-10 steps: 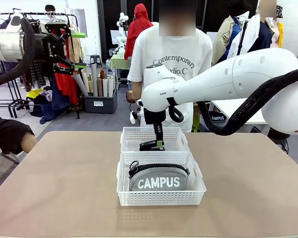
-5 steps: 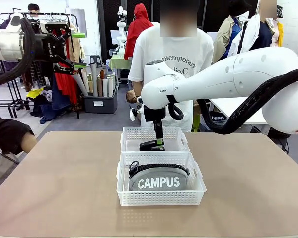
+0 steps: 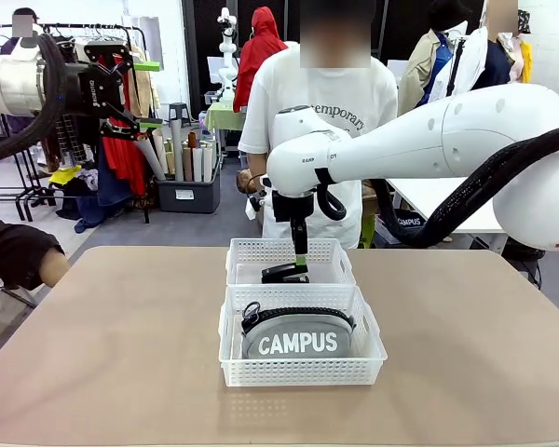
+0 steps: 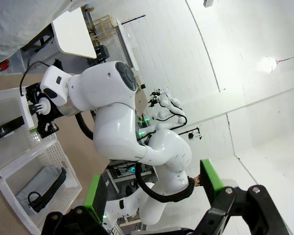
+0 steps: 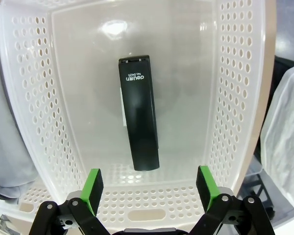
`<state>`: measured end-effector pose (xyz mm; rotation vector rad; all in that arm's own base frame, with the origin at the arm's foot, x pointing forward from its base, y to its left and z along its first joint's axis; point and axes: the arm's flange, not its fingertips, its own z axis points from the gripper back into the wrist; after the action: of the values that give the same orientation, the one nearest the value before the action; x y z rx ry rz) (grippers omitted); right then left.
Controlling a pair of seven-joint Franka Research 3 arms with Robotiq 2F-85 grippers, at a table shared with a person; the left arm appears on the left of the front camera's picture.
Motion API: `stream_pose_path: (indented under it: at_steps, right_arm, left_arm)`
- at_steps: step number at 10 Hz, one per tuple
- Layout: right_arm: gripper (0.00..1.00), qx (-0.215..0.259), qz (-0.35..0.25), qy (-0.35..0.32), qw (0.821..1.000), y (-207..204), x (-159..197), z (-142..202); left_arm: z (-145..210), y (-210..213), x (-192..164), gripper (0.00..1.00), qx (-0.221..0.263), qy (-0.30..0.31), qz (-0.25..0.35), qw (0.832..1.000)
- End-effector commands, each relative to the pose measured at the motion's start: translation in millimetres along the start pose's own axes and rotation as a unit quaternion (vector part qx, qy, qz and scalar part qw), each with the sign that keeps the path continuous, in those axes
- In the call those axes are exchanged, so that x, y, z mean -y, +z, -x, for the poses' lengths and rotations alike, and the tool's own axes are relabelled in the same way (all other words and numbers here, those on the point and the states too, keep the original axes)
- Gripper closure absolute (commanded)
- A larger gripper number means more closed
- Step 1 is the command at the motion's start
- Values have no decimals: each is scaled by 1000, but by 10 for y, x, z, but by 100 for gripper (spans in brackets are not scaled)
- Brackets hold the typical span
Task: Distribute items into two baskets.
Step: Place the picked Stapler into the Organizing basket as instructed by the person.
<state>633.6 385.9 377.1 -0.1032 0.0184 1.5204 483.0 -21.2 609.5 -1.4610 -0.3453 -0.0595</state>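
A black stapler [image 3: 284, 273] lies flat in the far white basket [image 3: 252, 245]. The right wrist view shows the stapler [image 5: 138, 111] lengthwise on the clear bottom of that basket [image 5: 235, 98]. My right gripper [image 3: 301, 259] hangs just above it, open, its green pads [image 5: 92, 185] apart and touching nothing. The grey "CAMPUS" pouch [image 3: 298, 337] fills the near basket [image 3: 303, 372]. High at the far left, off the table, my left gripper [image 3: 149, 93] stands open and empty. From that wrist I see both baskets, with the stapler [image 4: 9, 128] and the pouch [image 4: 44, 188].
A person in a white T-shirt [image 3: 326, 102] stands just behind the far basket. Someone's dark-sleeved arm [image 3: 19, 253] rests at the table's left edge. The brown tabletop [image 3: 121, 354] lies bare on both sides of the baskets.
My right gripper has opened, let go of the stapler in the far basket and risen a little. The left arm has stayed put.
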Motion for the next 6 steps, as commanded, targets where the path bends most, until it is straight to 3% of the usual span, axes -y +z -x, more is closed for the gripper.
stream_pose_path:
  at_steps: [1, 6]
  right_arm:
    - [0, -6, 5, 4, 1000, -37, -9, -12]
    - [0, -6, 5, 4, 1000, -37, -9, -12]
  left_arm:
    - [2, 2, 19, 0, 0, 0, 1, 1000]
    - [2, 2, 19, 0, 0, 0, 1, 1000]
